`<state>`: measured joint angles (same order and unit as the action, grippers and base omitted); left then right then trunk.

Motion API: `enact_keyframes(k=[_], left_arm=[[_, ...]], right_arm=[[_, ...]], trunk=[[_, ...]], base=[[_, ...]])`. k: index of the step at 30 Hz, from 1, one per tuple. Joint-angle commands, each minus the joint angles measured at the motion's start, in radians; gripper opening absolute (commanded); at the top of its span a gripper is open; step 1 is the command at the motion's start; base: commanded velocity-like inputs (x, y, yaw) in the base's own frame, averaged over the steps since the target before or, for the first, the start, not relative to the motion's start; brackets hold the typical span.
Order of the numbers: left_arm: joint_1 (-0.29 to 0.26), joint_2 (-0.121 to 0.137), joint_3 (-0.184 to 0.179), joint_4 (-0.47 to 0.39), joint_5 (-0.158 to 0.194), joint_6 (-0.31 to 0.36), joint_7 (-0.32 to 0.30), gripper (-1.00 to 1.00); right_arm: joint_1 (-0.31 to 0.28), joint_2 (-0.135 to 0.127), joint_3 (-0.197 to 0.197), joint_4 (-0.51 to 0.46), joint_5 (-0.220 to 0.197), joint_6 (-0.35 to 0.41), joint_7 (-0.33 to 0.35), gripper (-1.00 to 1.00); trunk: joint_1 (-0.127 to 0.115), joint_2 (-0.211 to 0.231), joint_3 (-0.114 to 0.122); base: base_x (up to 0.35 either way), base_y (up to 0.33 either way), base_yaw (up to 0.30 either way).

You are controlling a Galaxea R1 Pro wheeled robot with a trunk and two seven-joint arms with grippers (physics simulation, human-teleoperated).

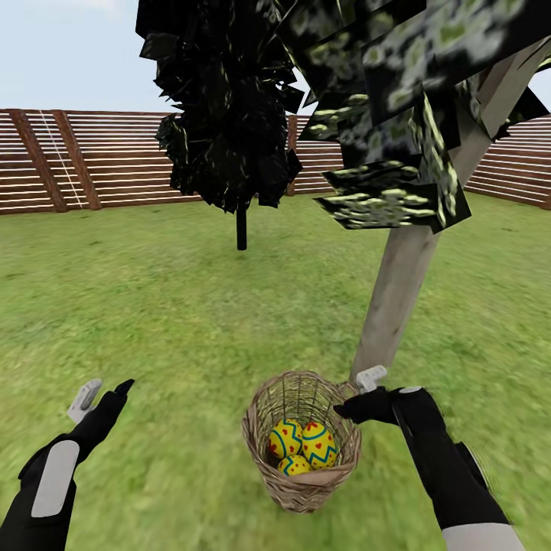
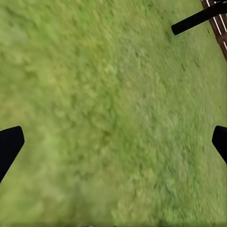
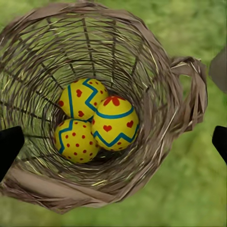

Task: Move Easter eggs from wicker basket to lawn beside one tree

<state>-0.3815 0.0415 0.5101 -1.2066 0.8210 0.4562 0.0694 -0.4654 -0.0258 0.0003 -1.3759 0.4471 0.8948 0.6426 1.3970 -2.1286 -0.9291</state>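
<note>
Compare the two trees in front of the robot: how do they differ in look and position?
The pale-trunk tree has a thick, leaning grey-beige trunk; the dark tree has a thin, upright black one. The pale-trunk tree's foliage is speckled white-green; the dark tree's is almost pure black. The pale-trunk tree rises just behind the wicker basket; the dark tree stands farther back. Both grow on the lawn.

eggs (image 1: 302,448) in basket (image 1: 262,417) (all three, touching) | basket on lawn (image 1: 176,321), before tree (image 1: 398,298) | dark tree (image 1: 241,226) behind, left | fence (image 1: 92,161) behind all
</note>
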Motion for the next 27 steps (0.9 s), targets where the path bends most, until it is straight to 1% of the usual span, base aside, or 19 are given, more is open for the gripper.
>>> enact_keyframes(k=[1, 5, 6, 7, 8, 9, 11, 17, 19, 20, 22, 27], left_arm=[[-0.001, 0.0, 0.001, -0.002, 0.01, 0.006, 0.007, 1.0], [-0.001, 0.0, 0.001, -0.002, 0.01, 0.006, 0.007, 1.0], [-0.001, 0.0, 0.0, -0.002, 0.01, 0.006, 0.007, 1.0], [-0.001, -0.001, 0.0, -0.001, 0.01, 0.006, 0.007, 1.0], [-0.001, -0.001, -0.001, -0.001, 0.009, 0.006, 0.007, 1.0], [-0.001, -0.001, -0.004, -0.001, 0.008, 0.006, 0.007, 1.0], [-0.001, -0.002, -0.01, -0.001, 0.008, 0.006, 0.007, 1.0], [-0.001, -0.002, -0.015, -0.001, 0.009, 0.006, 0.007, 1.0], [-0.001, -0.006, -0.015, -0.001, 0.007, 0.006, 0.007, 1.0], [-0.001, -0.013, -0.015, -0.001, 0.006, 0.005, 0.007, 1.0], [-0.001, -0.017, -0.015, -0.001, 0.005, 0.004, 0.007, 1.0], [-0.001, -0.02, -0.015, -0.001, 0.003, 0.004, 0.007, 1.0]], right_arm=[[-0.001, 0.004, 0.003, -0.001, 0.016, 0.002, 0.008, 1.0], [-0.001, 0.01, 0.019, -0.001, 0.02, 0.003, 0.006, 1.0], [-0.001, 0.011, 0.05, 0.005, 0.026, 0.003, -0.004, 1.0], [-0.001, 0.011, 0.093, 0.018, 0.03, 0.003, -0.028, 1.0], [-0.001, 0.012, 0.103, 0.024, 0.031, 0.003, -0.036, 1.0], [-0.001, 0.013, 0.123, 0.046, 0.033, 0.002, -0.056, 1.0], [-0.001, 0.013, 0.138, 0.088, 0.03, 0.0, -0.073, 1.0], [-0.001, 0.013, 0.146, 0.116, 0.032, 0.001, -0.078, 1.0], [-0.001, 0.014, 0.148, 0.119, 0.033, 0.0, -0.078, 1.0], [-0.001, 0.015, 0.148, 0.12, 0.033, 0.0, -0.078, 1.0], [-0.001, 0.015, 0.148, 0.121, 0.033, 0.0, -0.077, 1.0], [0.0, 0.016, 0.15, 0.127, 0.033, 0.0, -0.073, 1.0]], trunk=[[0.0, 0.0, -0.001], [0.0, 0.0, -0.001], [0.0, 0.0, -0.001], [0.0, 0.0, -0.001], [0.0, 0.0, -0.001], [0.0, 0.0, -0.001], [0.0, 0.0, -0.001], [0.0, 0.0, -0.001], [0.0, 0.0, -0.001], [0.0, 0.0, -0.001], [0.0, 0.0, -0.001], [0.0, 0.0, -0.001]], base=[[0.0, 0.0, 0.0], [0.0, 0.0, 0.0], [0.0, 0.0, 0.0], [0.038, 0.0, 0.0], [0.083, 0.0, 0.0], [0.205, 0.0, 0.0], [0.272, 0.0, 0.0], [0.323, 0.0, 0.0], [0.219, 0.0, 0.0], [0.088, 0.0, 0.0], [0.053, 0.0, 0.0], [0.013, 0.0, 0.0]])
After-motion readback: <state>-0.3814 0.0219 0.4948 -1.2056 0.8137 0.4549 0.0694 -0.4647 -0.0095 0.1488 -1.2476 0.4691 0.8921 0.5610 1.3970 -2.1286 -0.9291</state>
